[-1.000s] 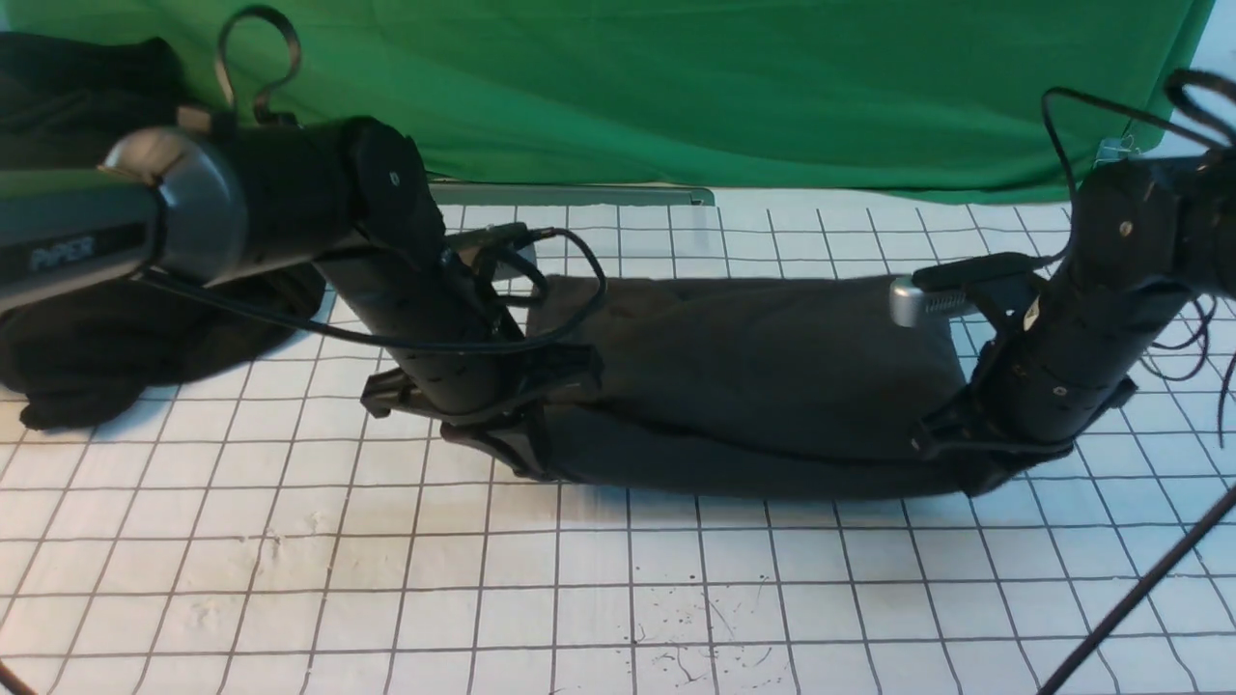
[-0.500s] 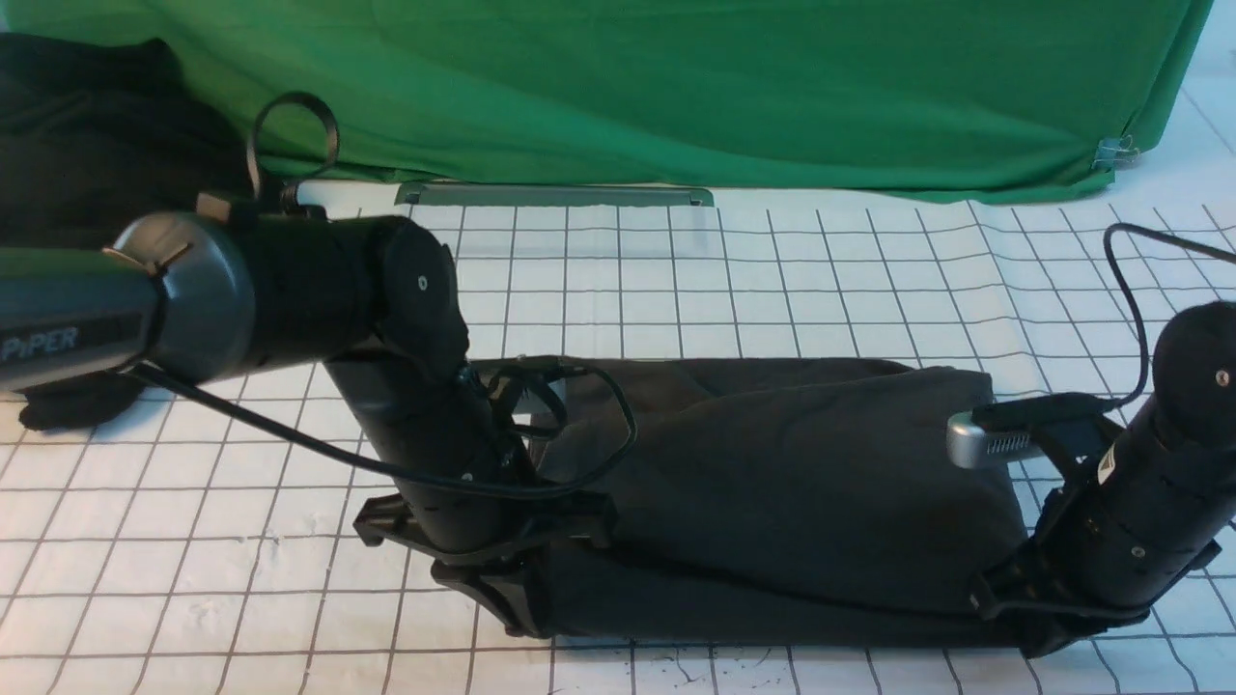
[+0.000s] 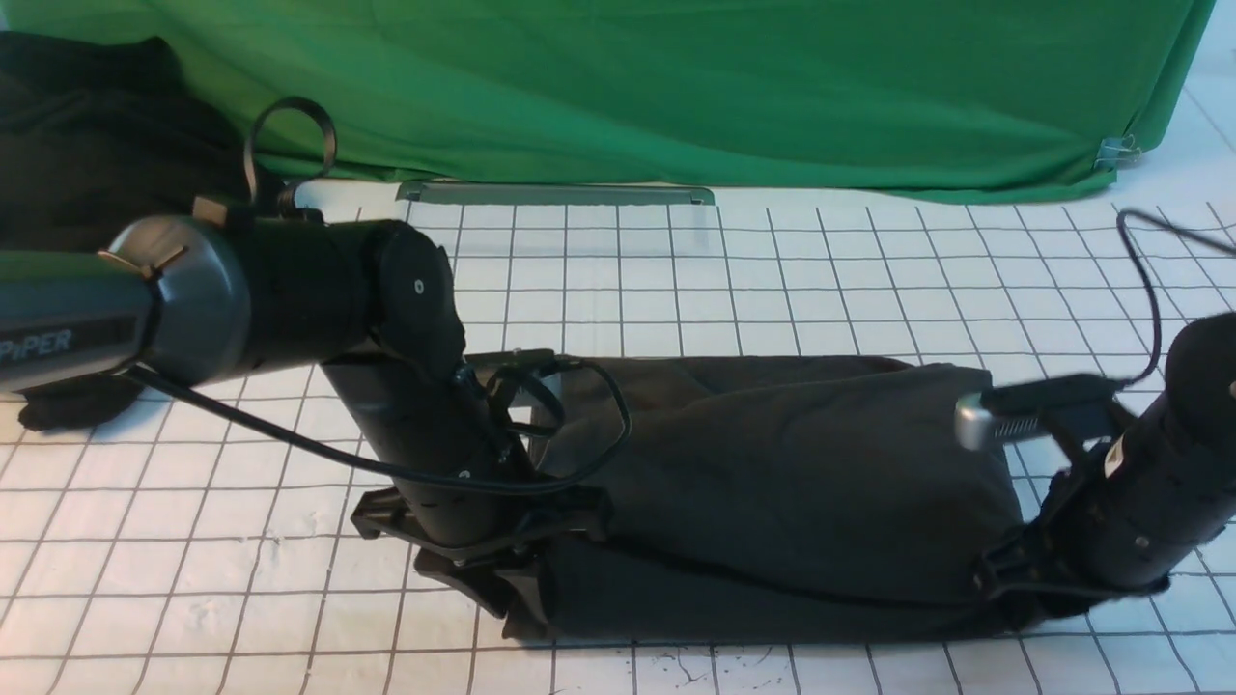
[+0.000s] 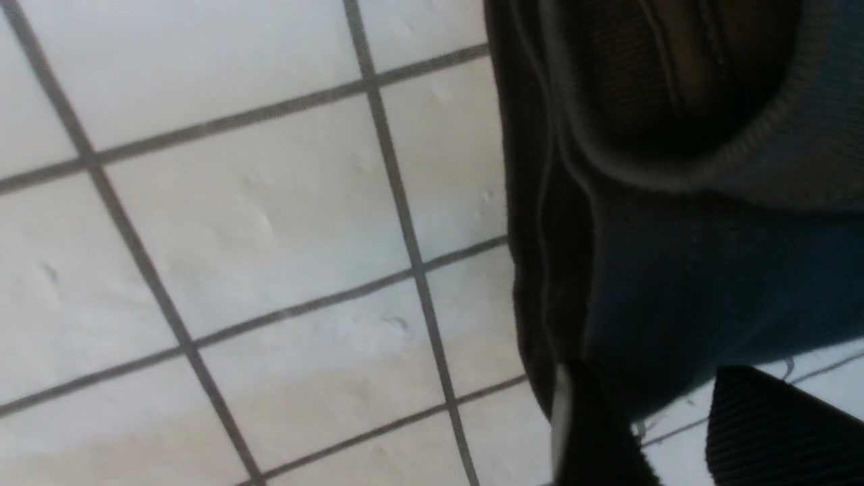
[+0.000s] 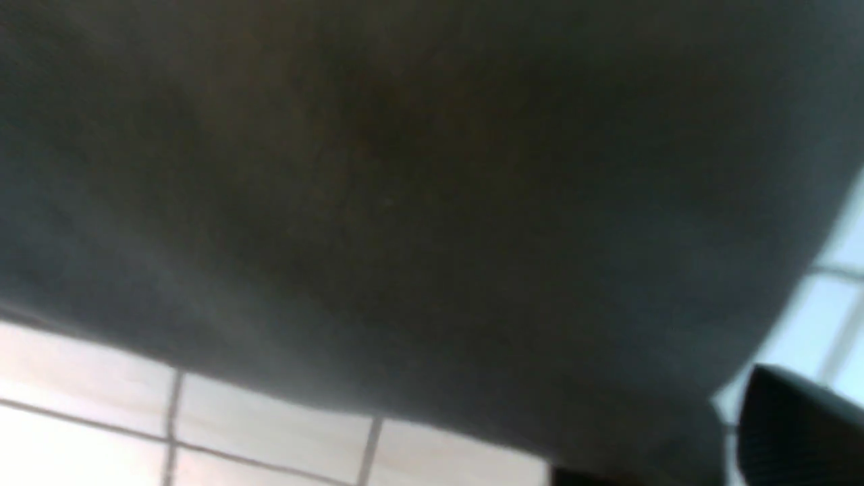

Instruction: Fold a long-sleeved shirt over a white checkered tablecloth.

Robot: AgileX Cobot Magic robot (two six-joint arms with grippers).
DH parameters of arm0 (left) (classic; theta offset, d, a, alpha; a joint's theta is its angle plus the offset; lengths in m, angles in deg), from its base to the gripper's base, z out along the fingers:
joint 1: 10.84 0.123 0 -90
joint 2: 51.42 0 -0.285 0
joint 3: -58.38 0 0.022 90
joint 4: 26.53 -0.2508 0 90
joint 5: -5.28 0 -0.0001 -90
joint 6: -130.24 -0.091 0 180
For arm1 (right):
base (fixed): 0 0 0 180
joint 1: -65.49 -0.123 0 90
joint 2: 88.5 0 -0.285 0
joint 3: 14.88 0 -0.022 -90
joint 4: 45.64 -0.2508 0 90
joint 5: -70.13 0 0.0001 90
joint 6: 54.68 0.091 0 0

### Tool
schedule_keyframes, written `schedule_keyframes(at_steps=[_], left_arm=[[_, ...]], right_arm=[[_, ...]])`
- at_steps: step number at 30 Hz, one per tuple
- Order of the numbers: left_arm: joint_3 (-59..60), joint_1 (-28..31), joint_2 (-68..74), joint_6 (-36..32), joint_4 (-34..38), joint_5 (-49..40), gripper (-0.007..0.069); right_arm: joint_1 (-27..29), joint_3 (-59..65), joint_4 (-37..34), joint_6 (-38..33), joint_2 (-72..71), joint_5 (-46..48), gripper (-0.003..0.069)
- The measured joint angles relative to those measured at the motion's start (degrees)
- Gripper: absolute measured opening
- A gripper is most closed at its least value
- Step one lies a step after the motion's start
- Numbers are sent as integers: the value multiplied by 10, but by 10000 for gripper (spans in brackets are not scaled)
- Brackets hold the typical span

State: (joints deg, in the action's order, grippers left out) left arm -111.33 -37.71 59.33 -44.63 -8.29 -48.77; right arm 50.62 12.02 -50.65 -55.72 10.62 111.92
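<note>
The long-sleeved shirt (image 3: 792, 492) lies folded into a dark charcoal oblong on the white checkered tablecloth (image 3: 772, 270). My left gripper (image 3: 526, 608) is down at its near left corner. In the left wrist view the left gripper (image 4: 648, 378) is open, tablecloth (image 4: 236, 223) showing between the fingers, and the shirt's ribbed hem (image 4: 675, 270) ends just ahead of them. My right gripper (image 3: 1028, 613) sits at the near right corner. The right wrist view is blurred; the right gripper (image 5: 668, 432) is open there, with the shirt (image 5: 405, 202) between its jaws and a sliver of light beside one finger (image 5: 796, 425).
A shapeless black heap of cloth (image 3: 87, 125) lies at the far left behind my left arm. A green backdrop (image 3: 676, 87) closes the back, with a thin metal bar (image 3: 555, 193) at its foot. Cables loop off both wrists.
Both arms pulled the folded shirt toward the near edge of the table. In the last half second both grippers' jaws parted and the right wrist lifted slightly.
</note>
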Motion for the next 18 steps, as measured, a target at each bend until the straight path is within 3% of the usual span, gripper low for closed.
schedule_keyframes(at_steps=[4,8,13,15,18], left_arm=[[-24,0,-40,-4,-13,-37,424],[-33,0,-77,-4,-20,-69,504],[-35,0,-127,-4,-31,-82,527],[-35,0,-135,-4,-34,-83,514],[-35,0,-140,-5,-37,-83,465]], right_arm=[[0,-38,12,-2,-63,42,516],[0,-67,29,-2,-126,96,482],[1,-72,37,-1,-284,185,116],[1,-64,38,0,-348,197,39],[1,-40,38,-2,-461,185,9]])
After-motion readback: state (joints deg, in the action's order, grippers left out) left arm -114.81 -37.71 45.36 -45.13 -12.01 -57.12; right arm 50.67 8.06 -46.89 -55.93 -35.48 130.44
